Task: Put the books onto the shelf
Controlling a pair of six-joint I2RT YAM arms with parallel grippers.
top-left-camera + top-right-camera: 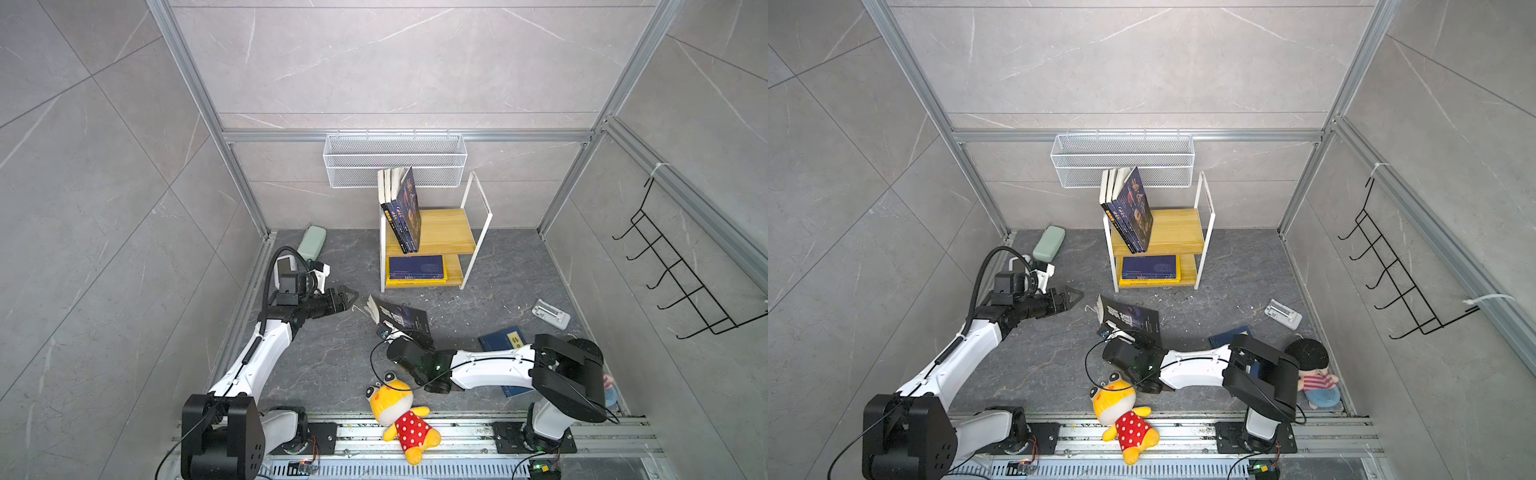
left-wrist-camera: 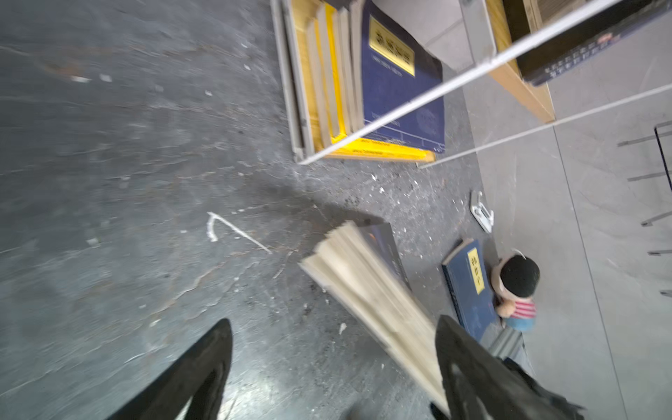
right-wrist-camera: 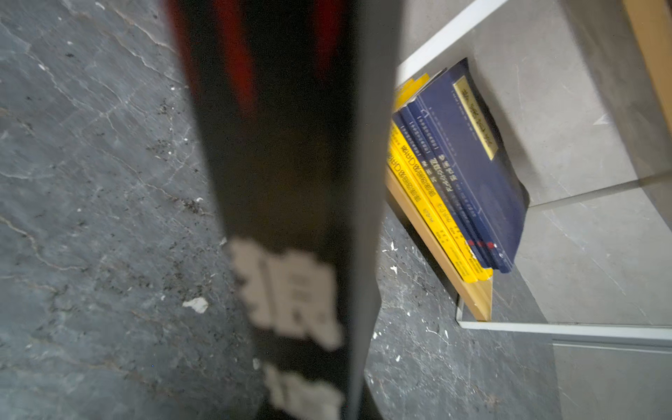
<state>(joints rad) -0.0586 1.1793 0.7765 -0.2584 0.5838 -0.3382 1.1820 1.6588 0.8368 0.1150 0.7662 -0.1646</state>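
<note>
book (image 1: 401,318): in front of shelf (image 1: 449,232), tilted, long axis left to right, page edge toward left gripper (image 1: 352,297).
right gripper (image 1: 409,336): clamped on book's near edge.
left gripper: jaws wide, empty.

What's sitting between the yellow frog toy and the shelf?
The dark book, held tilted by the right tool, lies between frog toy and shelf; both top views show it.
</note>
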